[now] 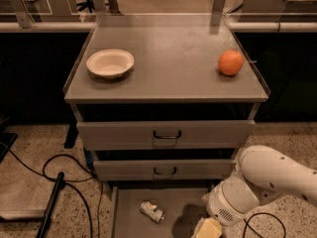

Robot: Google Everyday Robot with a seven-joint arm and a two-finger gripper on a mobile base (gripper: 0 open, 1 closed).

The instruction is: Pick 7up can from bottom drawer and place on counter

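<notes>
The 7up can (152, 211) lies on its side on the floor of the open bottom drawer (129, 207), left of centre. It is silvery with a green and red mark. My white arm (257, 185) reaches in from the lower right over the drawer's right part. My gripper (208, 229) shows only as a cream-coloured piece at the bottom edge, right of the can and apart from it. The counter (168, 58) is the wide grey top above the two closed drawers.
A white bowl (110, 63) stands on the counter's left and an orange (231, 63) on its right. Two grey drawers with dark handles (167, 134) are closed. Black cables (54, 182) lie on the speckled floor at the left.
</notes>
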